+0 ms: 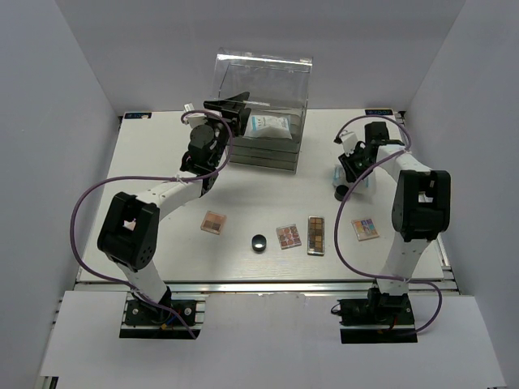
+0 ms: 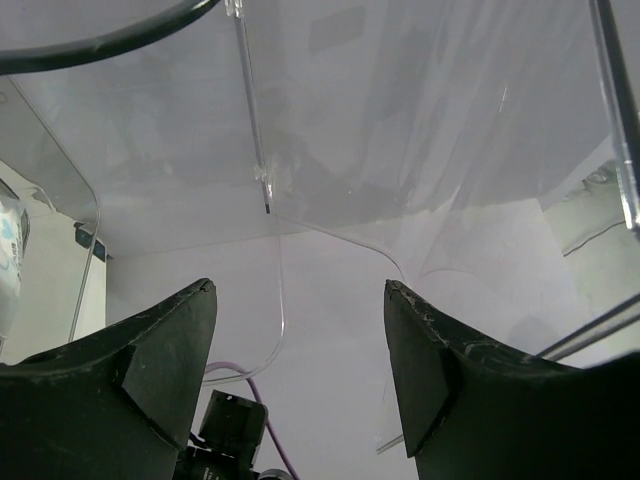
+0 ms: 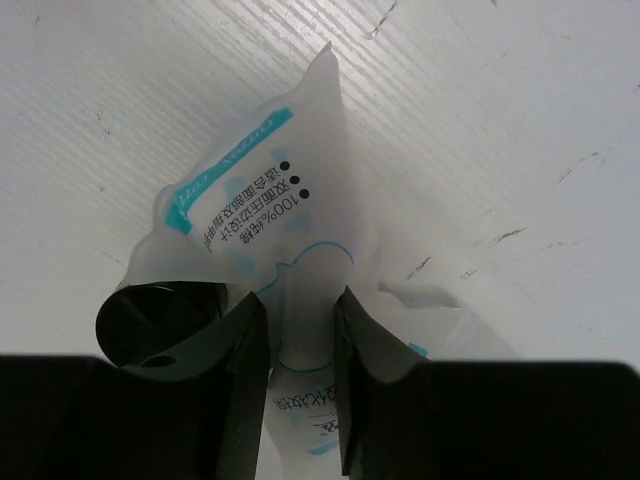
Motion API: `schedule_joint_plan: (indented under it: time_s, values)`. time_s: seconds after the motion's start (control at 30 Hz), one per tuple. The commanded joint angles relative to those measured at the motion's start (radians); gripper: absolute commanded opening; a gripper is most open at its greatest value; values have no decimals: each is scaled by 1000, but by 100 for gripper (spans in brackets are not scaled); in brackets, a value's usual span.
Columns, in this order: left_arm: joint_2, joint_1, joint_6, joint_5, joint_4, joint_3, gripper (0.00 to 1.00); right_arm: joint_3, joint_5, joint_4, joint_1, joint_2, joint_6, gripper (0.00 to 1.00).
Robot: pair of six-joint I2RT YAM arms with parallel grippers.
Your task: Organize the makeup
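The white, blue-printed soft packet (image 3: 285, 215) is where I look first: it sits at the right side of the surface (image 1: 162, 162), crumpled up into a peak, and my right claw (image 3: 300, 320) has its fingers drawn narrow with a fold of the packet pinched between them. Just beside the claw's left finger in the wrist view I see a glossy black round thing (image 3: 150, 320), touching or nearly touching the packet; I cannot tell what it is. From above, the right claw (image 1: 350, 180) is over that same spot, well to the right of the clear acrylic drawer box (image 1: 259, 73). Along the near part of the surface I see a row lying flat and apart from each other: the brown palette (image 1: 213, 222), the round black pot (image 1: 259, 242), the pink palette (image 1: 289, 237), the long narrow palette (image 1: 315, 235) and the multicoloured palette (image 1: 365, 228). A second packet (image 1: 268, 127) lies inside the drawer box at the far edge. My left claw (image 1: 235, 104) is up at the box's left front corner, and in its own view the left claw (image 2: 298, 290) stands wide with nothing between the fingers, only clear acrylic panels ahead of it.
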Motion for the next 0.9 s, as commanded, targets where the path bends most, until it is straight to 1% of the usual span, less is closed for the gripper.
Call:
schedule_joint_plan:
  time_s: [0.0, 0.07, 0.1, 0.17, 0.2, 0.23, 0.27, 0.3, 0.37, 0.4, 0.5, 0.6, 0.7, 0.77, 0.8, 0.83, 0.87]
  values:
    - [-66, -6, -2, 12, 4, 49, 77, -8, -2, 54, 3, -38, -40, 29]
    - [-64, -6, -3, 14, 1, 54, 77, -31, -18, 67, 3, -79, -70, 24]
    - [-64, -6, -6, 14, 3, 55, 77, -35, -52, 65, 3, -95, -80, 20]
    - [-67, -6, -9, 12, -3, 58, 77, -52, -113, 45, 3, -165, -125, 18]
    - [-70, -8, -11, 11, -7, 60, 77, -63, -180, 34, 3, -190, -145, 16]
    - [-72, -8, -11, 6, -22, 67, 77, -75, -215, 30, 5, -246, -166, 15]
    - [-73, -8, -9, 4, -31, 72, 77, -92, -251, 5, 8, -273, -227, 14]
    - [-73, -6, -8, 1, -39, 77, 77, -95, -317, -18, 11, -294, -261, 10]
    - [-72, -6, -9, -2, -54, 91, 77, -98, -371, -56, 25, -343, -313, 5]
    - [-73, -6, -12, -3, -59, 94, 77, -89, -412, -102, 32, -356, -355, 1]
    - [-72, -8, -12, -3, -80, 109, 77, -65, -489, -212, 62, -389, -451, 0]
    - [-72, -6, -12, -5, -95, 121, 77, -74, -537, -237, 109, -426, -484, 0]
    - [-73, -8, -8, -6, -126, 137, 77, -98, -543, -191, 195, -466, -453, 0]
    - [-75, -6, -8, -9, -140, 138, 77, -146, -508, -61, 287, -503, -361, 0]
    - [-79, -6, -8, -9, -152, 141, 77, -167, -443, 3, 322, -514, -320, 0]
    - [-82, -6, -6, -11, -157, 144, 77, -207, -415, 128, 382, -537, -262, 0]
    - [-84, -6, -5, -12, -161, 146, 77, -227, -387, 195, 405, -546, -236, 0]
